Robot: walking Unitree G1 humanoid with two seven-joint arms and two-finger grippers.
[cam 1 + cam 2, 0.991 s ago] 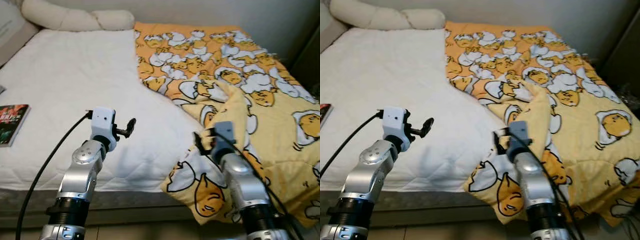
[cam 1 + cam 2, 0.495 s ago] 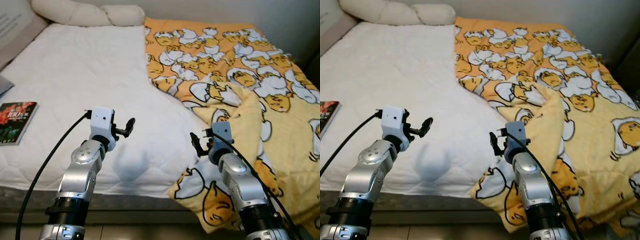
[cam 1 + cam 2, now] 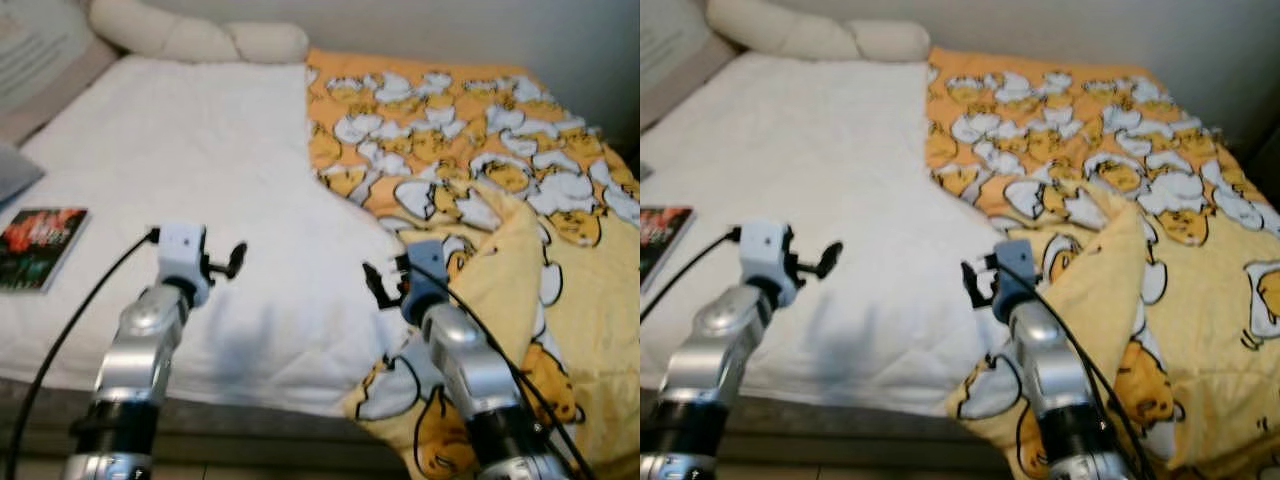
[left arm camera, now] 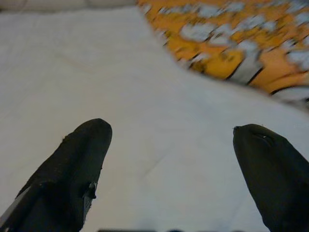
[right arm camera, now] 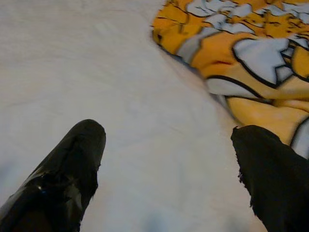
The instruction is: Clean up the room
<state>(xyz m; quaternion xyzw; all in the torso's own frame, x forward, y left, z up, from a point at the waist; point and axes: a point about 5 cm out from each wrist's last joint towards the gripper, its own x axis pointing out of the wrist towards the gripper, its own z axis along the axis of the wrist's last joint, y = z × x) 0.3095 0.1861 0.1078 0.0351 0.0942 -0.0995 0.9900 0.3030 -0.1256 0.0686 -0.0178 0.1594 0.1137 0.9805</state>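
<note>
The yellow blanket (image 3: 520, 200) lies rumpled over the bed's (image 3: 180, 180) right half, its folded edge just beside our right gripper (image 5: 169, 159); both right and left gripper (image 4: 169, 159) hover spread wide, empty; a book (image 3: 40, 245) sits far left.

A bed (image 3: 180, 170) with a white quilted cover stands against a plain pale wall (image 3: 450, 30), a long cream bolster (image 3: 190, 38) lying at its head.
</note>
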